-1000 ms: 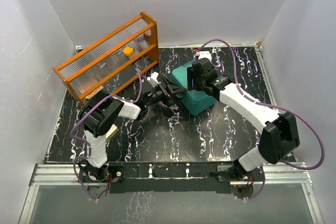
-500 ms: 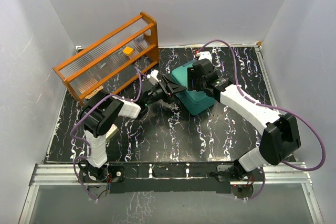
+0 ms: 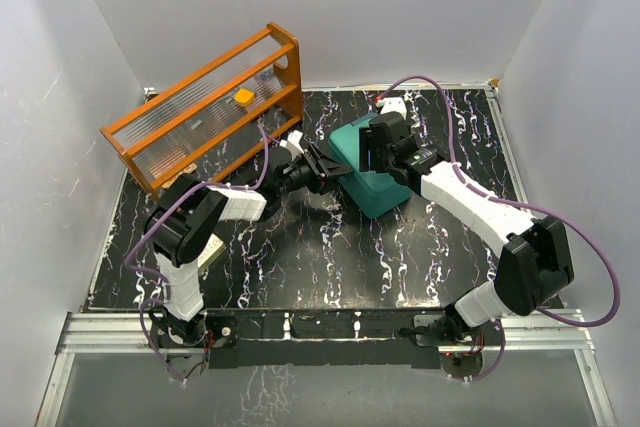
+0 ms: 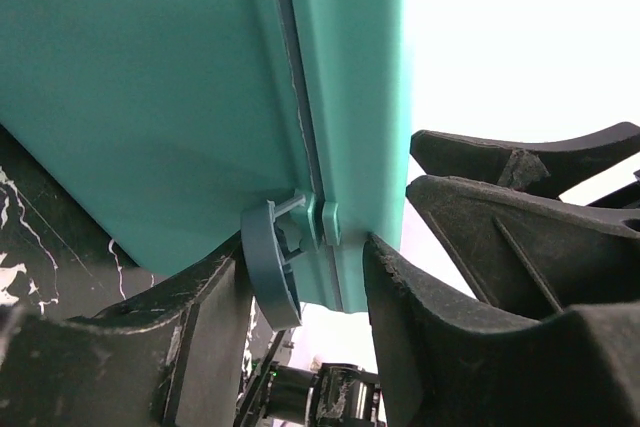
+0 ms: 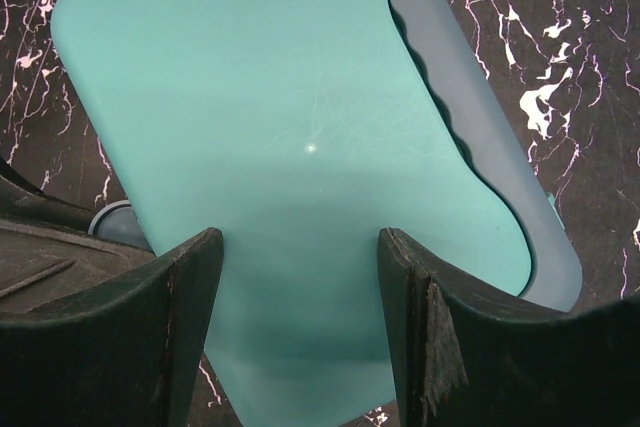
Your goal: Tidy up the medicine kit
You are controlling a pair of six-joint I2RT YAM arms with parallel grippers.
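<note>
At 10 o'clock on the table (image 3: 300, 267) you have the orange rack (image 3: 200, 117). It stands slantwise near the back-left corner, with a small orange piece (image 3: 243, 96) on an upper shelf.

Your left arm stretches from its base at 7 o'clock toward 1 o'clock. The left gripper (image 3: 338, 167) meets the kit (image 3: 385, 197) at the kit's 9 o'clock side. In the left wrist view its fingers (image 4: 190, 347) stand apart. Between them are the kit's edge, where lid and base meet along a thin seam, and the blue-grey latch (image 4: 272, 265). Both fingers lie close against that edge, but you cannot tell whether they pinch it.

The kit sits on the table just past the centre, toward 1 o'clock, turned slantwise to the table's edges.

Your right arm stretches over the kit from its base at 5 o'clock, and the right gripper (image 3: 372, 152) hangs above the lid. In the right wrist view its fingers (image 5: 110, 337) are spread wide, with the plain teal lid filling the gap between them. You cannot tell whether the tips touch the lid. A blue-grey rim (image 5: 480, 137) with a wavy edge shows along the lid's 3 o'clock side. At the lid's 9 o'clock side the latch peeps out just beside a dark finger of the left gripper.
</note>
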